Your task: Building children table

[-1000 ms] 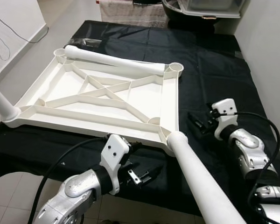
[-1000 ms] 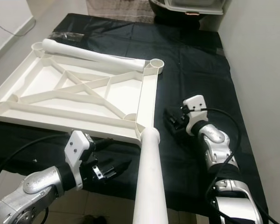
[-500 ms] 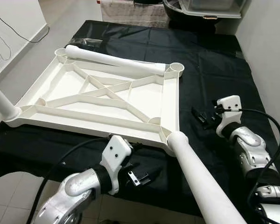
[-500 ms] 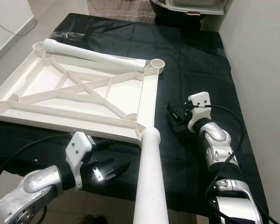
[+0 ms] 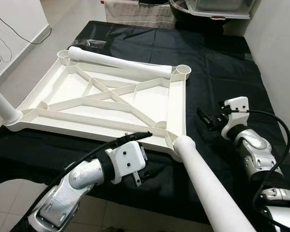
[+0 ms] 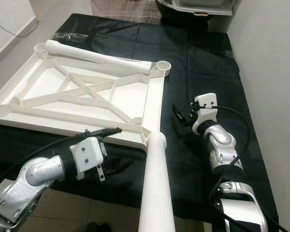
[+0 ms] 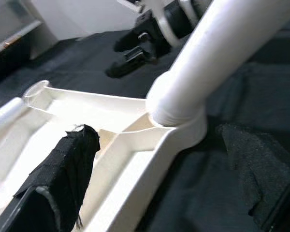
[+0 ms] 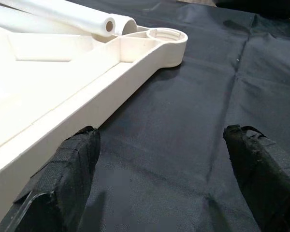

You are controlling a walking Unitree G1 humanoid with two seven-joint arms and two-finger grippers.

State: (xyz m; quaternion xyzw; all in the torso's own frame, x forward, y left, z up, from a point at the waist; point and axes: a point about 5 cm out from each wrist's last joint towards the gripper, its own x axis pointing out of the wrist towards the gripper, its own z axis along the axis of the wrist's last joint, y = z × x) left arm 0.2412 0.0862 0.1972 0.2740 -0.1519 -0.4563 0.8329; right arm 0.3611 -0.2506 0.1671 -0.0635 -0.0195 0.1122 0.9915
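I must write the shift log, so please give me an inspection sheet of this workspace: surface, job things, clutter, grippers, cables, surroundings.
Surface: black cloth covers the work area, wrinkled.
Job's things: white tabletop lies underside up; one leg stands in the near right corner socket, another leg in the near left one; two loose legs lie along the far edge; far right socket is empty.
Clutter: nothing seen.
Grippers: left gripper open, at the near right corner; right gripper open, above the cloth right of the tabletop.
Cables: black cable loops along the right arm; another along the left arm.
Surroundings: tiled floor, white wall.
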